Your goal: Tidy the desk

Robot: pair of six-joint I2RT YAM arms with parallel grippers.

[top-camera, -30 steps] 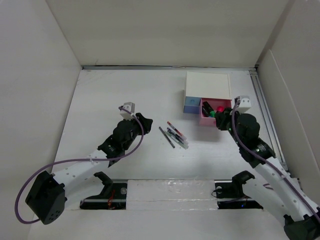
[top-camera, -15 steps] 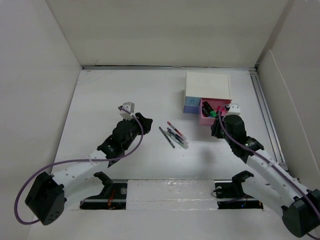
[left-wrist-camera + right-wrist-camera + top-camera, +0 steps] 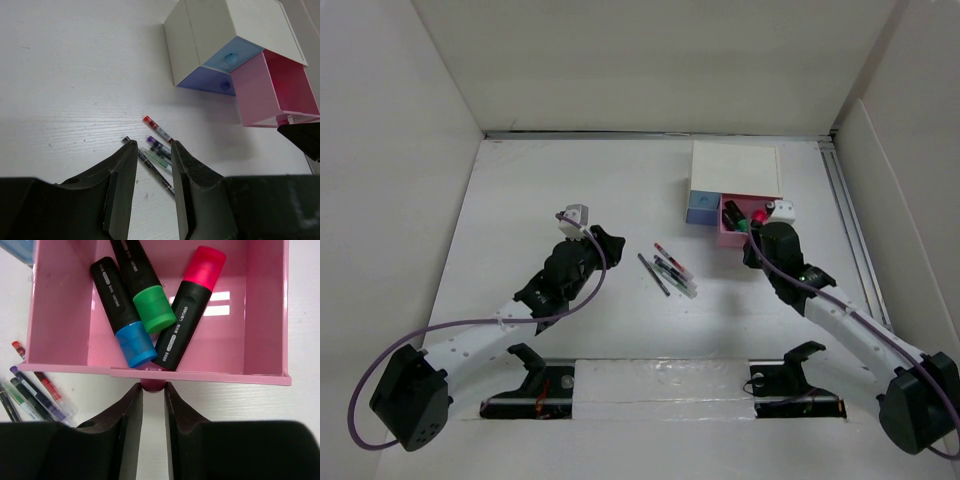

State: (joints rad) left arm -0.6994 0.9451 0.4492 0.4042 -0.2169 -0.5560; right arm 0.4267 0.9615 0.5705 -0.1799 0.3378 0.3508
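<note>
The desk is sitting fixed under both arms, a stiff matte white top ringed by walls. Nothing is going to lift it, so the handling falls on what it is carrying. Near its far right corner the box is standing with its pink drawer pulled out and three markers lying inside. The drawer is looking light and likely to slide easily, though the box may shift with it. Its small knob is the place to hold, and the right gripper is pinching it, jaws nearly closed. At the desk's middle, thin pens are lying loose; they are probably light, slick and prone to rolling. The left gripper is hovering to the left of them, jaws partly apart, holding nothing. Bare room is lying to the left and toward the far edge, while the right wall is standing near the box.
</note>
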